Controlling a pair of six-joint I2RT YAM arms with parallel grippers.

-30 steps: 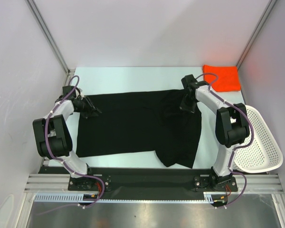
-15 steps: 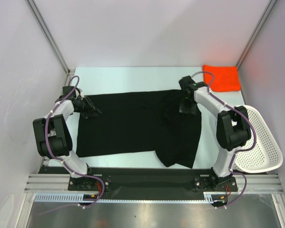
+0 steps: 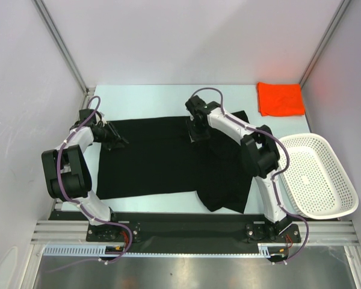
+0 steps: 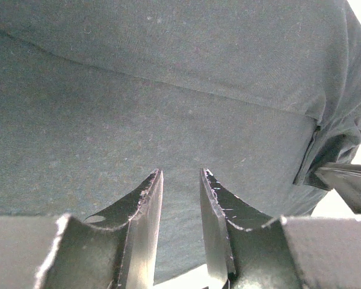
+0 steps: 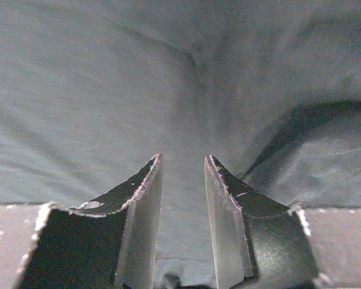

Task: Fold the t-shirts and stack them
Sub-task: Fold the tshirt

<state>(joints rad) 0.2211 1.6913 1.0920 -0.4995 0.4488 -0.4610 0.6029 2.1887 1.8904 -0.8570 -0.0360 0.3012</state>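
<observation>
The black t-shirt (image 3: 156, 159) lies spread over the middle of the table, with its right part folded and rumpled. The orange-red t-shirt (image 3: 280, 99) lies folded at the far right corner. My left gripper (image 3: 119, 139) rests at the black shirt's far left corner. Its jaws (image 4: 179, 171) are a little apart over the cloth (image 4: 168, 90), with the shirt's edge and white table between them. My right gripper (image 3: 198, 133) hovers low over the shirt's upper middle. Its jaws (image 5: 183, 156) are a little apart above flat black cloth (image 5: 108, 90), next to a raised fold (image 5: 313, 138).
A white mesh basket (image 3: 320, 176) stands at the right edge of the table, beside the right arm. Grey walls and metal posts close in the table at the back and sides. Bare white table (image 3: 162, 99) shows behind the black shirt.
My right gripper has swept left along the shirt's far edge, from the right side to the upper middle. The left arm has not moved. The black shirt lies much as before.
</observation>
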